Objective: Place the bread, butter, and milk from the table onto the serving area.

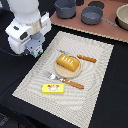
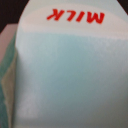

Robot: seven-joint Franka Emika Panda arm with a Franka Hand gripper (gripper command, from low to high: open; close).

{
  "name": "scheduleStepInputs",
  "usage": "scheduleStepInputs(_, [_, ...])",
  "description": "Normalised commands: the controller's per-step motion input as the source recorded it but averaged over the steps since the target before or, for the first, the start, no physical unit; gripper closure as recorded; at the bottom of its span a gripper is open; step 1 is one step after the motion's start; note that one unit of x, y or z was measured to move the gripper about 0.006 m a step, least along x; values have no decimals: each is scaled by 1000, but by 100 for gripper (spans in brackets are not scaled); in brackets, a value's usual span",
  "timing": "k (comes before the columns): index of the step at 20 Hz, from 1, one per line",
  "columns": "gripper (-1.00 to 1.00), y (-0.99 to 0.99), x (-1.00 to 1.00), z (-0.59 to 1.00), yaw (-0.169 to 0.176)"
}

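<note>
In the exterior view, the golden-orange scored loaf of bread [image 1: 68, 63] is seen on the round tan plate [image 1: 61, 72], and the flat yellow butter packet [image 1: 53, 88] on the beige striped woven placemat [image 1: 95, 95]. The white gripper [image 1: 35, 50] hangs over the mat's edge at the exterior view's left; the carton shows between its fingers.

In the wrist view, the white milk carton [image 2: 70, 65], lettered in red, fills the frame. Whether it is grasped cannot be told. The carton should be lowered upright onto bare mat, well apart from the plate.
</note>
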Motion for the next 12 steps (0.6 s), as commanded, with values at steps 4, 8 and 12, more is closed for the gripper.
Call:
scheduleStepInputs(4, [100, 758, 715, 866, -22])
scheduleStepInputs(8, [100, 769, 759, 809, -3])
scheduleStepInputs(12, [100, 639, 847, 591, 0])
